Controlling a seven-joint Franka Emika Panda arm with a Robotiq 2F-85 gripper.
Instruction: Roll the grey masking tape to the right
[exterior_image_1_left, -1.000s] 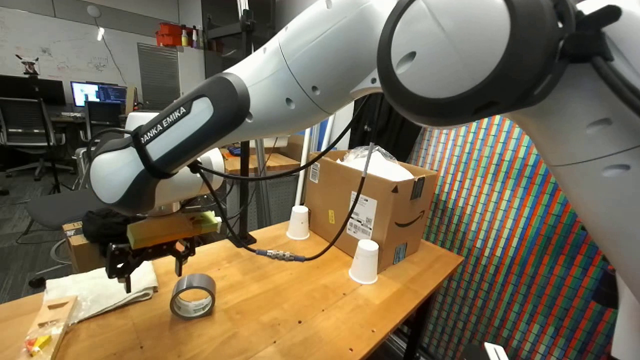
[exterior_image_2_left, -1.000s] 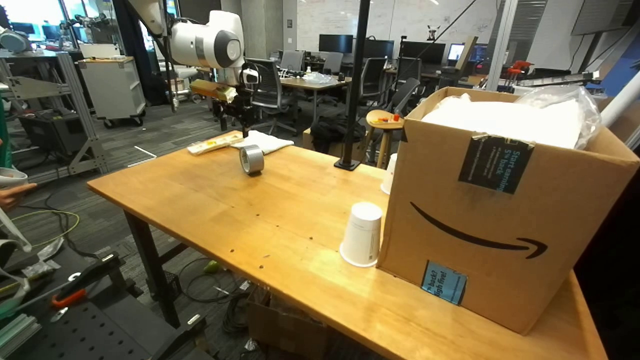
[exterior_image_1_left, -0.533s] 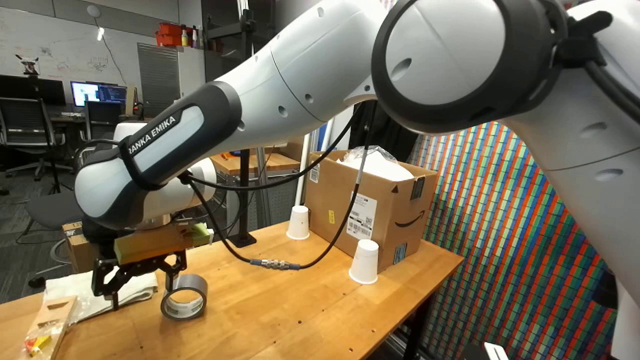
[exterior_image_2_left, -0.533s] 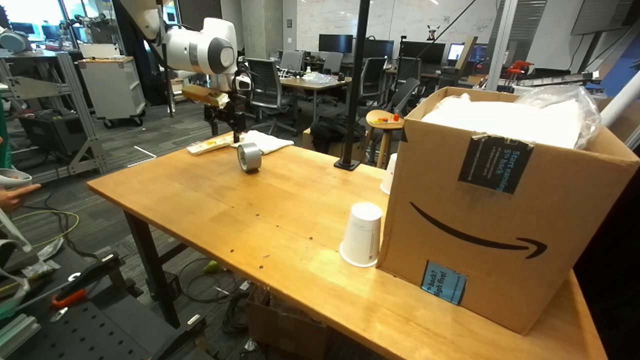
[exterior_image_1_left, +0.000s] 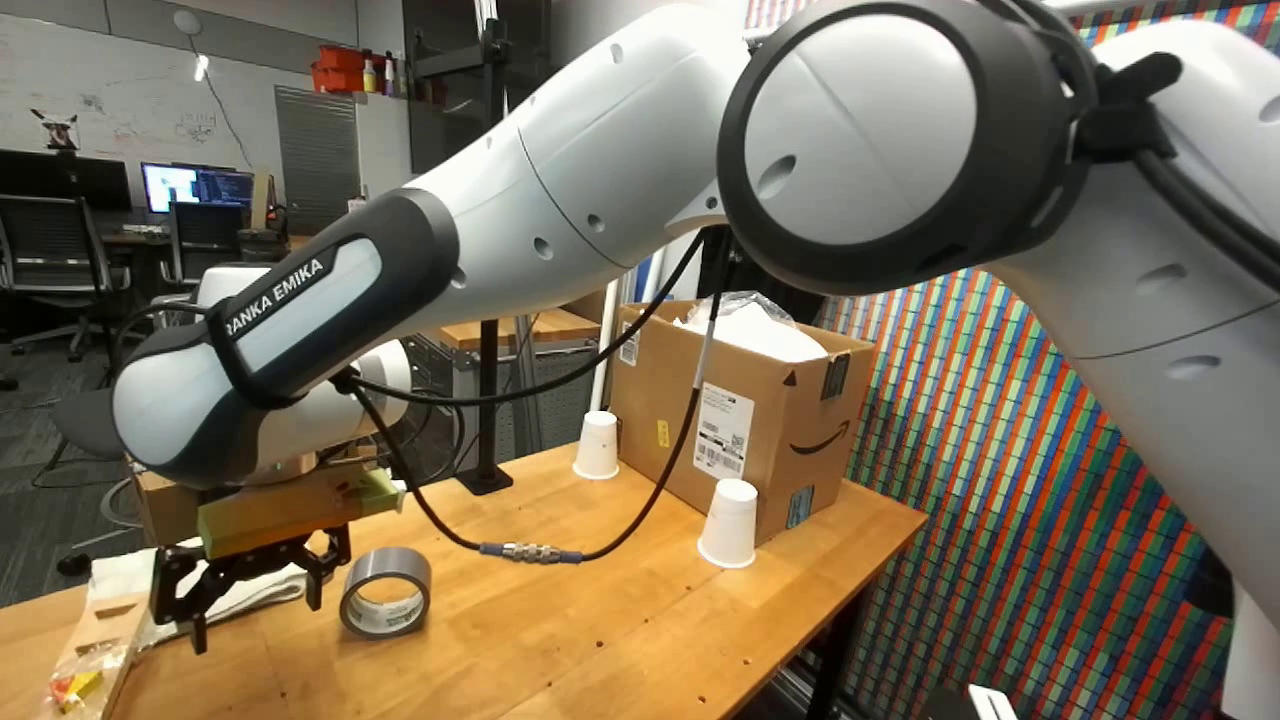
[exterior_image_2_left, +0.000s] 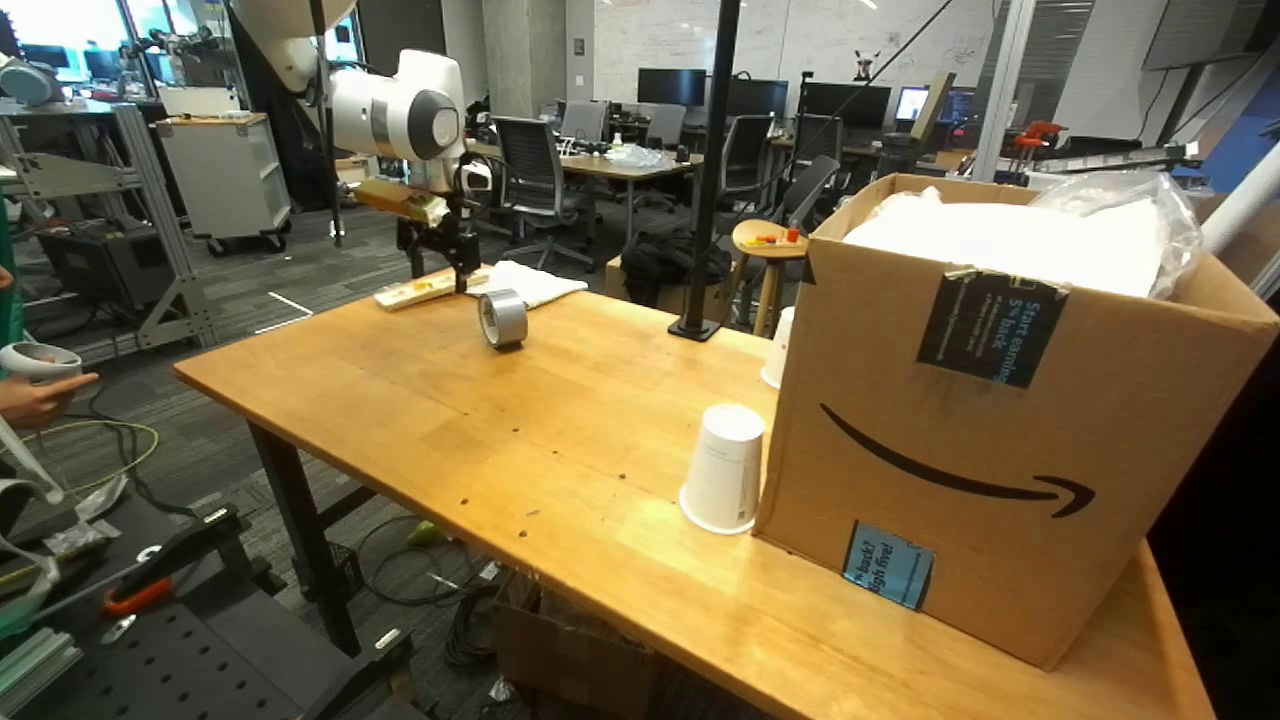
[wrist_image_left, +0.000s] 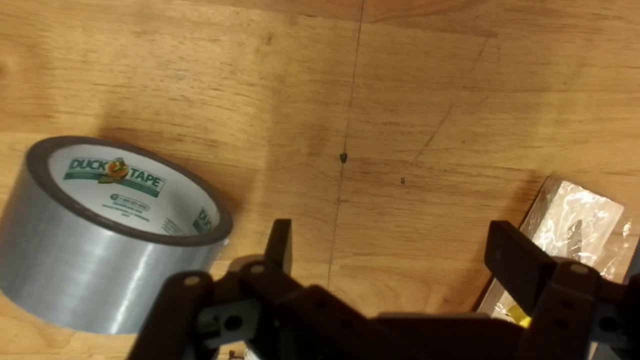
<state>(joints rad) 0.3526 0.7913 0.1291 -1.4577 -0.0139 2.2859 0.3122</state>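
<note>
The black two-fingered claw (wrist_image_left: 392, 250) hangs from a white and black robot arm (exterior_image_1_left: 600, 150) over the light-brown wooden table (exterior_image_1_left: 560, 630), its fingers spread wide and holding nothing; their tips do not touch the wood. The silver-grey, ring-shaped roll of tape (wrist_image_left: 100, 270) stands on its curved edge just beside the claw, outside one finger, and an exterior view shows a narrow gap between that finger and the roll. In the wrist view the roll is left of the claw, its white core printed "DUCK TAPE". On the claw's opposite side lies a pale wooden strip (exterior_image_1_left: 106, 653), partly under clear plastic (wrist_image_left: 575, 215). Behind the claw, in an exterior view, lies a folded white cloth (exterior_image_1_left: 262, 592). Well apart from the claw, past the roll, two white upturned paper cups (exterior_image_1_left: 729, 525) stand near a brown cardboard box (exterior_image_1_left: 773, 475).
</note>
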